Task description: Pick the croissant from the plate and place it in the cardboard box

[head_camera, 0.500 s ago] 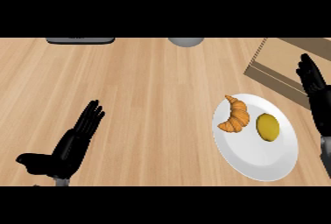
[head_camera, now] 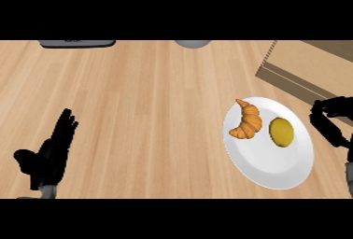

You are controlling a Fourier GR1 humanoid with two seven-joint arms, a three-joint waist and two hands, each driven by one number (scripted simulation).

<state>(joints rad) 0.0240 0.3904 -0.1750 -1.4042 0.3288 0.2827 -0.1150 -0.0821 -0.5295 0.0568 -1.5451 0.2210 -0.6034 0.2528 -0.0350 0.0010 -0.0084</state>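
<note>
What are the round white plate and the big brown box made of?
The round white plate looks like ceramic, maybe plastic: smooth and evenly white. The brown box looks like matte cardboard: dull tan faces with a sharp folded edge.

Kitchen: wooden counter (head_camera: 138, 102), plate (head_camera: 276, 168) with croissant (head_camera: 247, 120).

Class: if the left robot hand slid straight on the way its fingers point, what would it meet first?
The left robot hand points away and slightly right, across the counter. The first thing on that line looks to be the dark grey object at the far edge, though depth is unclear.
</note>
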